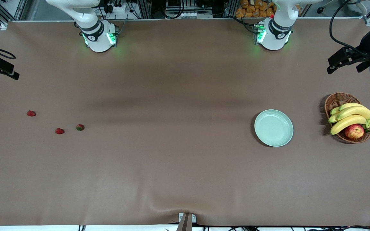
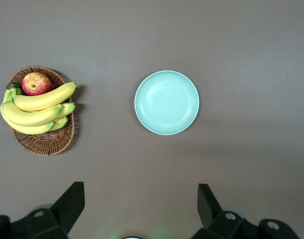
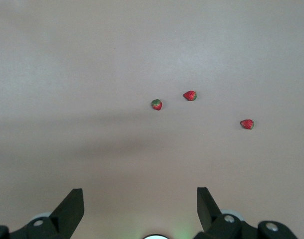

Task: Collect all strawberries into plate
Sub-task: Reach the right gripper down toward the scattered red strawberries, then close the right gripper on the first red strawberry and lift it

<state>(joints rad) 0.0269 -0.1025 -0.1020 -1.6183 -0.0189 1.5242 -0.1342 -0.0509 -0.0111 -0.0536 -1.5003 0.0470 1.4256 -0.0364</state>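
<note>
My right gripper (image 3: 140, 211) hangs high over the table at the right arm's end, fingers (image 3: 70, 209) spread wide, nothing between them. Left gripper (image 2: 140, 211) likewise: up in the air at the left arm's end, fingers (image 2: 67, 206) spread wide and holding nothing.

Three strawberries lie on the brown table (image 1: 172, 160) toward the right arm's end, all well below my right gripper and nearer the front camera than its base. First strawberry (image 1: 31, 113) is closest to the table's end. Second strawberry (image 1: 59, 131) sits nearest the front camera. Third strawberry (image 1: 80, 127) lies near the second, green top showing, and is the closest of the three to the table's middle. None touch each other. In the right wrist view all three lie out ahead of the fingertips, not between them.

Plate (image 1: 273, 128) sits toward the left arm's end, well apart from the berries, bare inside. It lies below the left gripper, ahead of its fingertips in the left wrist view. Beside the plate, closer to the table's end: wicker basket (image 1: 336, 100) holding bananas (image 1: 352, 117) and an apple (image 1: 354, 131).
</note>
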